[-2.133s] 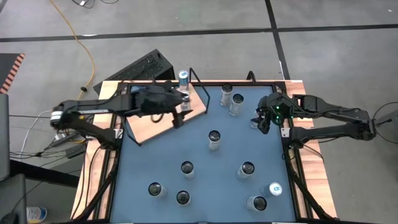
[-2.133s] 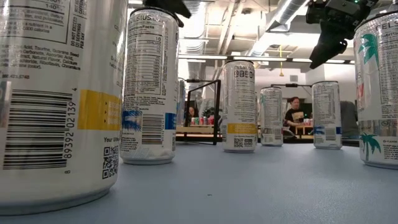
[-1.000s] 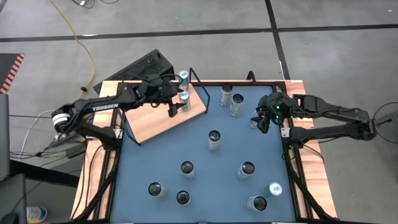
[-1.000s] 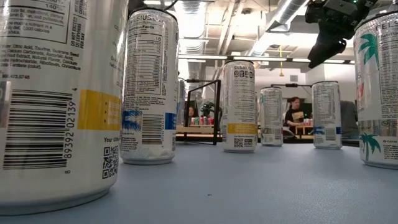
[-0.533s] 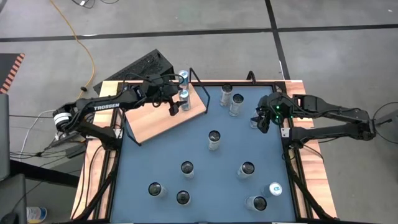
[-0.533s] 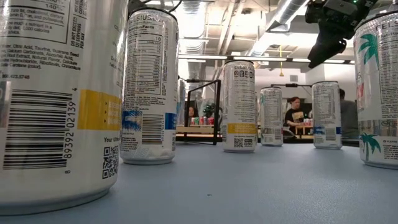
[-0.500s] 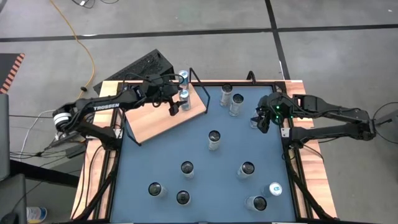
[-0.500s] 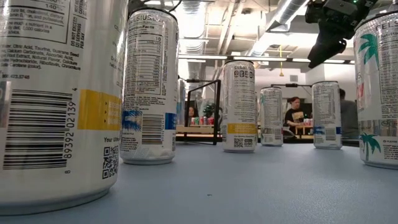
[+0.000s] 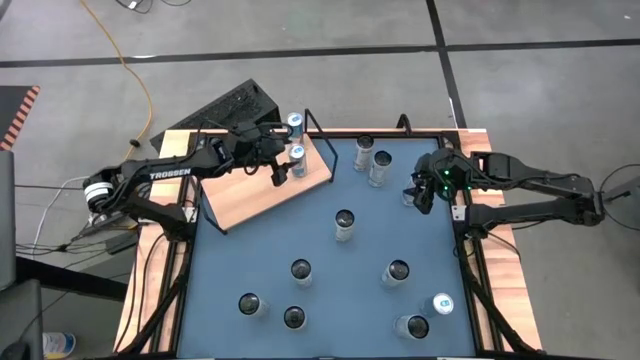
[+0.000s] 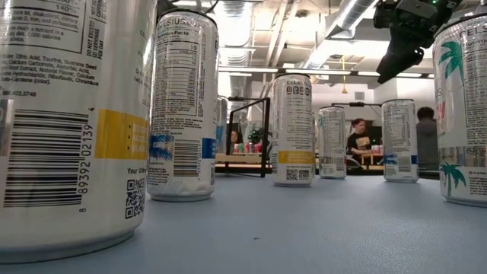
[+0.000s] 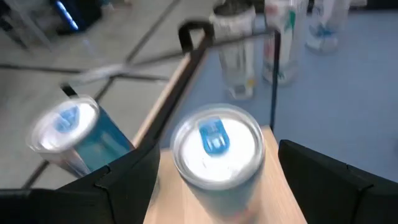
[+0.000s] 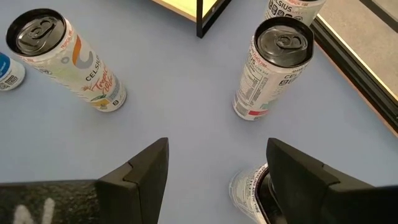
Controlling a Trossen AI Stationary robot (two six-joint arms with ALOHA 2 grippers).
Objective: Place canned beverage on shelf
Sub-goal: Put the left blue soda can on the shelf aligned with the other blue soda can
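Celsius cans point(image 10: 182, 106) on blue tabletop point(image 9: 330, 270), left gripper point(image 9: 283, 166) jaws released beside shelf point(image 9: 255, 195) can point(image 11: 217, 155), right gripper point(image 9: 421, 197) jaws spread, empty.

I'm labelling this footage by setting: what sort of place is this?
Probably a robotics lab or open workshop. The low view shows exposed ceiling ducts and a person at a distant bench; the high view shows a concrete floor with a loose yellow cable.

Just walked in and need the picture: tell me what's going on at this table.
Cans are being moved onto the wooden shelf. The left gripper is over the shelf with its fingers open on either side of a blue-tabbed can standing there; another can stands behind it. The right gripper waits open above the blue table, where more cans stand.
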